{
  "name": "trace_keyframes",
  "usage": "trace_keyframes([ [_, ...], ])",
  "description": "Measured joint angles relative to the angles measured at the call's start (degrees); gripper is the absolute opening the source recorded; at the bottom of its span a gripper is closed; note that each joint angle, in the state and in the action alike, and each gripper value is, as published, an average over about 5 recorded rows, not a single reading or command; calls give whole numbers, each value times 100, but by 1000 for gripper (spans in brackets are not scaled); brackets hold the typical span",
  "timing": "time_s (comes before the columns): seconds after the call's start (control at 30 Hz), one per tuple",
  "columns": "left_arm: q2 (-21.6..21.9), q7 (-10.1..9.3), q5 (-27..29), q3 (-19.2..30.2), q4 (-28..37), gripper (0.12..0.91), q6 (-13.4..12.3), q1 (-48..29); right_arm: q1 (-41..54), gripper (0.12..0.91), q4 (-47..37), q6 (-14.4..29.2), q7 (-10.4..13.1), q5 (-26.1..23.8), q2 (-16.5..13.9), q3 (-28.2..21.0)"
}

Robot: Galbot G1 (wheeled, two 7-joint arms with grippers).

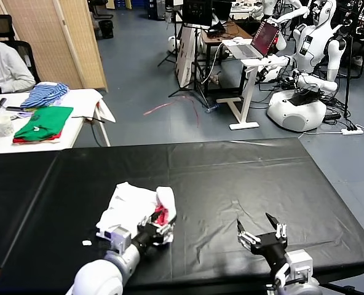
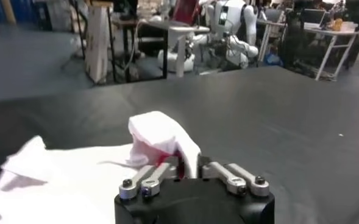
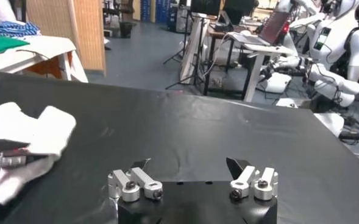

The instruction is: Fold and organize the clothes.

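White T-shirt [image 1: 133, 206] lies crumpled on the black table [image 1: 243, 178], near-left part, pink-red print showing at its near edge. L gripper [image 1: 159, 226] reaches in low from the near edge, fingers at the shirt's raised fold; can't tell if jaws are apart or closed. R gripper [image 1: 260, 229] sits low over bare table, well apart from shirt, jaws wide apart, holding nothing.

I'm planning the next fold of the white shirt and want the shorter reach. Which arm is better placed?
Probably left. The left gripper is right at the crumpled white cotton T-shirt with the pink-red print, at its raised fold. The right gripper hangs open over bare black table, well apart from the shirt.
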Motion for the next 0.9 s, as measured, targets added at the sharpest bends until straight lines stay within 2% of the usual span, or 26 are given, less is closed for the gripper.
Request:
trace_keyframes([
  [0.07,18,62,-69,37,-75,871,242,43,1,907,1,4,-3,0,0,3],
  [0.17,23,175,-322,31,-217,902,420,125,15,907,-5,71,-47,1,-5,-9],
  [0.27,33,219,-620,-74,-390,906,249,208,37,907,-32,274,-182,-6,-33,-48],
  [0.33,72,219,-587,-200,-514,907,67,264,46,907,-72,458,-322,-55,-69,-95],
  [0.4,135,227,-292,-354,-620,907,-43,326,43,907,-128,657,-482,-164,-114,-176],
  [0.47,224,275,222,-526,-711,907,-11,410,42,907,-198,863,-659,-324,-172,-317],
  [0.63,475,603,1730,-979,-955,907,492,770,128,907,-431,1297,-962,-784,-367,-851],
  [0.77,518,929,2604,-1272,-1099,907,615,1060,252,907,-685,1493,-1075,-1212,-550,-1294],
  [0.9,492,994,2998,-1512,-1145,907,616,1220,424,907,-991,1528,-1065,-1400,-692,-1680],
])
